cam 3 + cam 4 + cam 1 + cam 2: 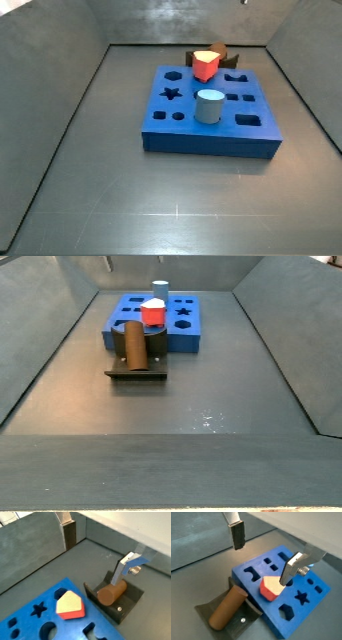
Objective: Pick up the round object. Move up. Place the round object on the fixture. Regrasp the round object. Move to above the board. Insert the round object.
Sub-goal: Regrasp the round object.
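The round object, a brown peg [110, 592], lies in the notch of the dark fixture [131, 603] beside the blue board [23, 614]. It also shows in a wrist view [228, 607] and in a side view [134, 344], leaning on the fixture [138, 374]. My gripper [98, 549] is open and empty, up above the peg and the fixture, touching nothing. In a wrist view the gripper [263, 551] hangs over the board's edge [321, 587]. In a side view [221, 50] the fixture is mostly hidden behind the board [214, 140].
A red angular block [205, 65] sits in a hole at the board's fixture end. A pale grey cylinder [210, 107] stands in the board. Grey walls ring the floor.
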